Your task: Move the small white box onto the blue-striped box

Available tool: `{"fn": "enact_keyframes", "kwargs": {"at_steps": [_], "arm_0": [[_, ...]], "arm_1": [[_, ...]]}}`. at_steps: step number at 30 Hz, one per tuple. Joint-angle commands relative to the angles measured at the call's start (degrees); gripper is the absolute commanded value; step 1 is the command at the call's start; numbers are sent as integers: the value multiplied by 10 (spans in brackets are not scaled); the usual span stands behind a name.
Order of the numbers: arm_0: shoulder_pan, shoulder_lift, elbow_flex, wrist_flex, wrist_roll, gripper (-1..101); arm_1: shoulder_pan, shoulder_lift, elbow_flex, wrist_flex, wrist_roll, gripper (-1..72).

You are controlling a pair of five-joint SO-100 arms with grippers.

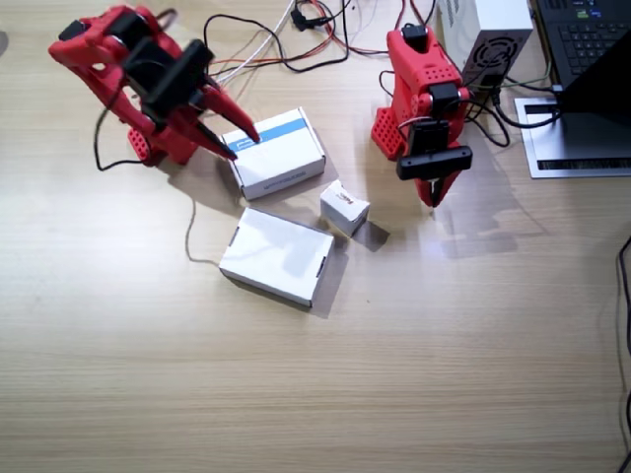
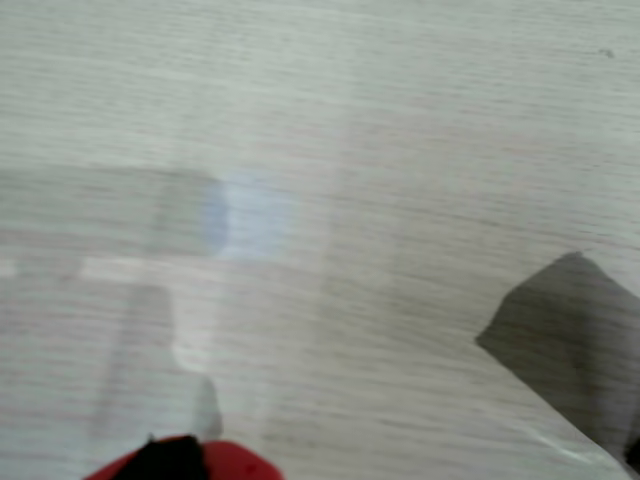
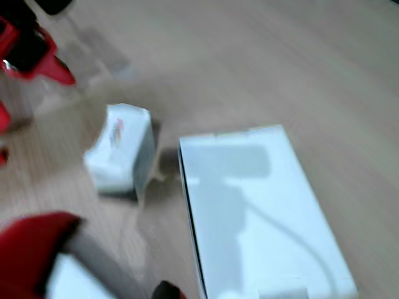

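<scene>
Your small white box [image 1: 344, 207] sits on the table [image 1: 444, 374], corner-on, between the blue-striped box [image 1: 274, 152] and the left gripper [image 1: 434, 194], whose jaws look closed and empty. The striped box's long axis runs diagonally. The right gripper [image 1: 232, 133] hovers spread over its edge.

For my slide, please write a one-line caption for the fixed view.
Two red arms flank a tiny white carton resting on the wooden table between a blue-striped flat box and a plain white flat box.
</scene>
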Motion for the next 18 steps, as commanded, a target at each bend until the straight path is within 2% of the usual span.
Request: {"fn": "enact_keyframes", "kwargs": {"at_steps": [1,5,8,15,18], "arm_0": [[14,3,-11,-12,-14,-1],[12,4,-11,-12,-18,-1],[13,4,-11,-12,-18,-1],[13,4,-11,-9,-9,-1],[12,8,-11,-4,-8,-1]], "arm_1": [[-47,-137,-82,-28,-39,404],[-38,-299,-207,-52,-87,424],[-14,-431,-323,-46,-125,442],[-38,-693,-560,24,-142,446],[-46,-799,-676,79,-149,445]]}}
